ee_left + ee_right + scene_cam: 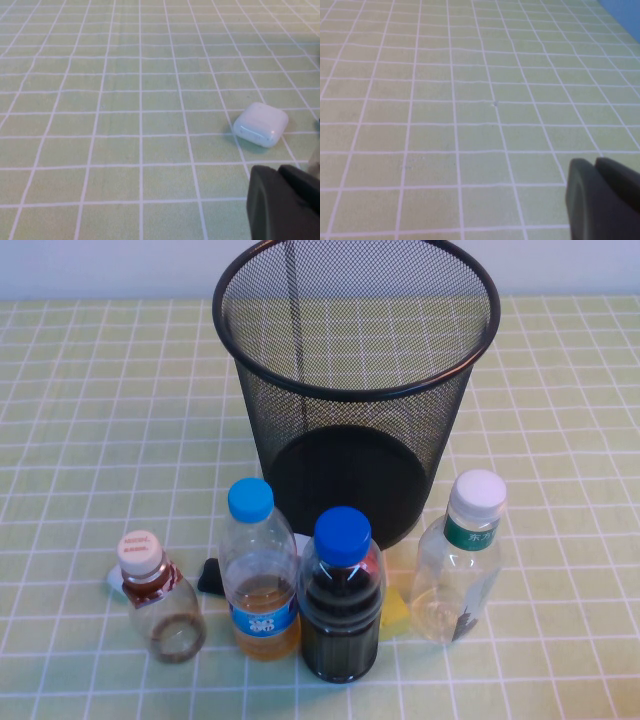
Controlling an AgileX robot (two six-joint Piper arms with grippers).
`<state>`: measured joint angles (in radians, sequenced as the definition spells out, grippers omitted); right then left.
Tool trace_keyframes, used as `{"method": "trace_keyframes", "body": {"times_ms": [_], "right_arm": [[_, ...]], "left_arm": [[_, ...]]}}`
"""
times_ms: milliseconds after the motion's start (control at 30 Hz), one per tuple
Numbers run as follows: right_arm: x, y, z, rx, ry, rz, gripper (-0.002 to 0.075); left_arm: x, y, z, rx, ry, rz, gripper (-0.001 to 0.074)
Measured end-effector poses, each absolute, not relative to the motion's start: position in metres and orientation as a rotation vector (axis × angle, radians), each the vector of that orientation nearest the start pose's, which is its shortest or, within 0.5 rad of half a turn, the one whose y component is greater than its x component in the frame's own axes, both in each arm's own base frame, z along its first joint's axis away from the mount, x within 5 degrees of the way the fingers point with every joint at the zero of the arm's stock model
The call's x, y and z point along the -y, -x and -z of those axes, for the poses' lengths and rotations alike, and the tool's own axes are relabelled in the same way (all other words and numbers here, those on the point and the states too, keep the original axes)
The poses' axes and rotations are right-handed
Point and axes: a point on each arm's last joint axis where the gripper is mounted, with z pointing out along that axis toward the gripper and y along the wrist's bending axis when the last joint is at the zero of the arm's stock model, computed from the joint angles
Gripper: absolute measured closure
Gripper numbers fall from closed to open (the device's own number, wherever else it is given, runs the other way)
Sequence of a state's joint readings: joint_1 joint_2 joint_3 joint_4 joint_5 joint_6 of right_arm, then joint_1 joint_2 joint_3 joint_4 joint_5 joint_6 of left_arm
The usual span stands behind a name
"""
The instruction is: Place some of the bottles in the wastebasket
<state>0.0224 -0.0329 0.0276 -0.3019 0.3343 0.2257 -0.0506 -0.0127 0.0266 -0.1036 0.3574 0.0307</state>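
High view: worktop (90, 440) covered by a pale green cloth with a white grid, a plain pale wall behind its far edge. Wastebasket (355, 390), round black wire mesh, stands upright at centre toward the far side; nothing seen inside but its dark base. Four bottles stand upright in a row on the near side of it. Dark-liquid bottle (341, 600), blue cap, nearly full, sits centre. Amber-liquid bottle (260, 580), light-blue cap, roughly a third full, just to its left. Green-label bottle (460, 560), white cap, nearly empty, at the right end. Squat bottle (160, 605), pale pinkish cap, brownish dregs, at the left end. Left wrist view: small white case (261, 124) on the cloth near the left gripper (282, 205); cannot tell its opening. Right wrist view: right gripper (602, 200) over bare cloth; state likewise undetermined.
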Motion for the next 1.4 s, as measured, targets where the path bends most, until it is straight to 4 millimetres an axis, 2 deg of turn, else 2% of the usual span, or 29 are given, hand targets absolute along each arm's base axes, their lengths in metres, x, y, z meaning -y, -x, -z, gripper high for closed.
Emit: {"method": "trace_keyframes", "body": {"times_ms": [333, 500, 633, 733, 933, 1033, 1133, 1233, 1300, 1400], "right_arm": [[0.008, -0.053, -0.177, -1.799, 0.005, 0.115, 0.0734], [0.01, -0.053, -0.179, -1.781, 0.063, 0.198, 0.0733], [0.002, -0.055, -0.198, -1.564, 0.095, 0.112, 0.0734], [-0.003, -0.054, -0.213, -1.4, 0.044, -0.026, 0.0734], [-0.006, -0.05, -0.227, -1.238, 0.007, -0.131, 0.0734], [-0.006, -0.05, -0.228, -1.231, 0.002, -0.141, 0.0733], [-0.005, -0.05, -0.227, -1.245, -0.188, -0.377, 0.0734], [-0.002, -0.053, -0.232, -1.375, -0.337, -0.447, 0.0732], [0.001, -0.053, -0.242, -1.502, -0.388, -0.392, 0.0732], [0.004, -0.054, -0.271, -1.659, -0.347, -0.251, 0.0732]], "left_arm": [[0.006, -0.053, -0.173, -1.854, -0.011, 0.115, 0.0739], [0.006, -0.053, -0.173, -1.854, -0.011, 0.115, 0.0739], [0.006, -0.053, -0.173, -1.854, -0.011, 0.115, 0.0739], [0.006, -0.053, -0.173, -1.854, -0.011, 0.115, 0.0739], [0.006, -0.053, -0.173, -1.854, -0.011, 0.115, 0.074], [0.006, -0.053, -0.173, -1.854, -0.011, 0.115, 0.074], [0.006, -0.053, -0.173, -1.854, -0.011, 0.115, 0.0739], [0.006, -0.053, -0.173, -1.854, -0.011, 0.115, 0.0739], [0.006, -0.053, -0.173, -1.854, -0.011, 0.115, 0.0739], [0.006, -0.053, -0.173, -1.854, -0.011, 0.115, 0.074]]}}
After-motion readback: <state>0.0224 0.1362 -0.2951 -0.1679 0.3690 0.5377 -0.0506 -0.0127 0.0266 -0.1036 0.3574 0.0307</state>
